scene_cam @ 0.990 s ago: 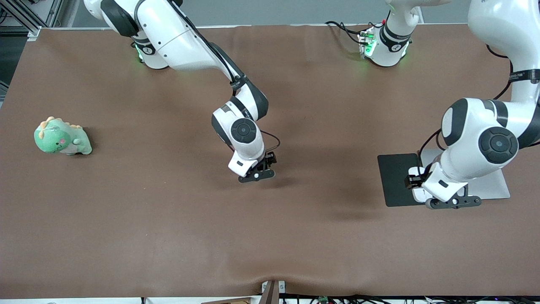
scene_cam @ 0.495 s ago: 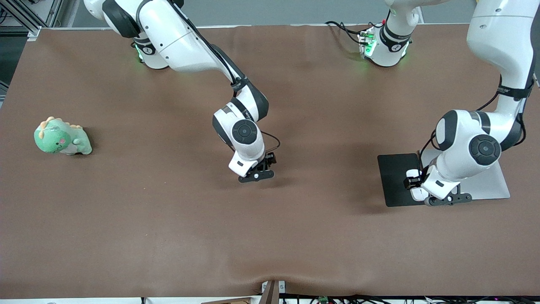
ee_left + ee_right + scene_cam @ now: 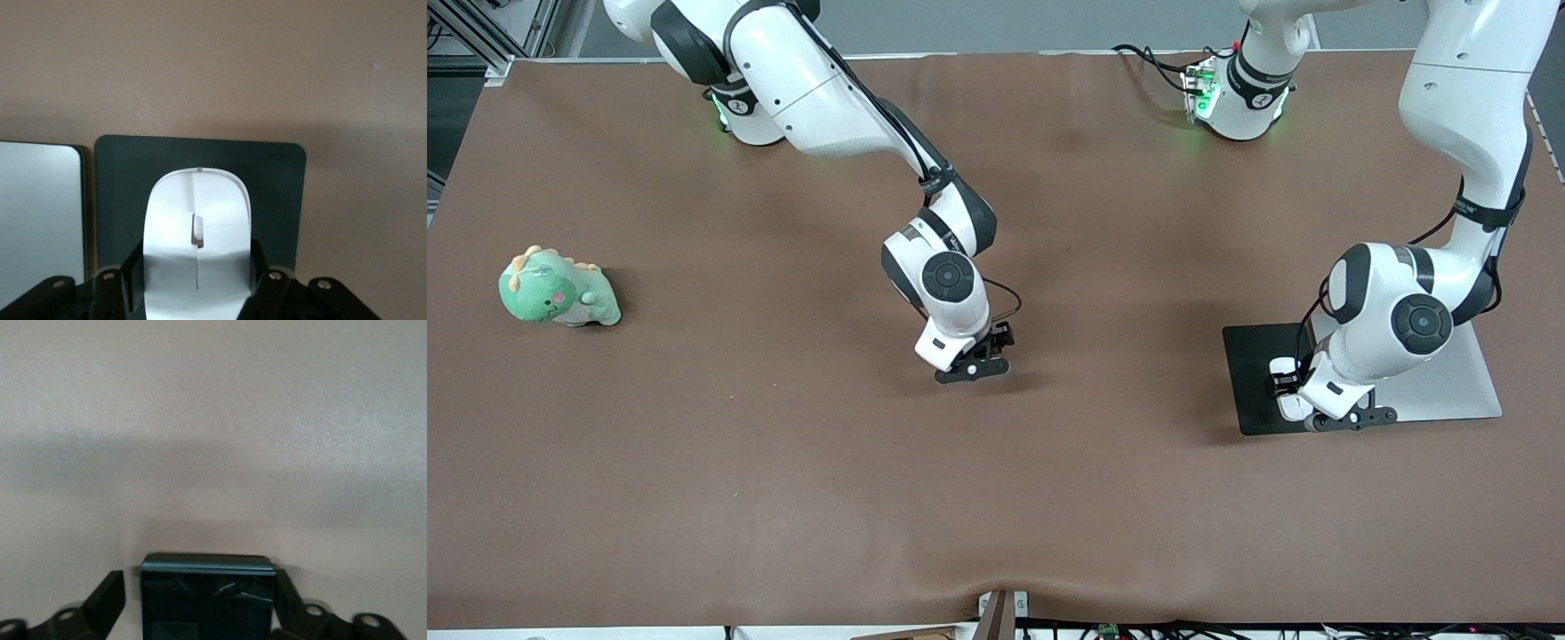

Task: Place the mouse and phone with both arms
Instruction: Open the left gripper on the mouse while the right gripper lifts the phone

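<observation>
In the left wrist view my left gripper [image 3: 198, 273] is shut on the white mouse [image 3: 198, 220], one finger on each side. It holds the mouse just over the dark-grey pad [image 3: 273, 193]. In the front view this gripper [image 3: 1288, 391] and the mouse [image 3: 1285, 407] are low over the pad [image 3: 1249, 373] at the left arm's end. My right gripper [image 3: 983, 356] is down at the table's middle. In the right wrist view the black phone [image 3: 207, 593] lies between this gripper's [image 3: 200, 593] fingers. One finger touches the phone and the other stands slightly apart. The phone is hidden in the front view.
A flat silver slab [image 3: 1449, 391] lies against the pad, toward the left arm's end; it also shows in the left wrist view [image 3: 40, 213]. A green plush dinosaur [image 3: 559, 289] sits near the right arm's end. Brown cloth covers the table.
My left gripper has come down with the mouse and shifted a little toward the right arm's end, over the pad. My right gripper has barely moved.
</observation>
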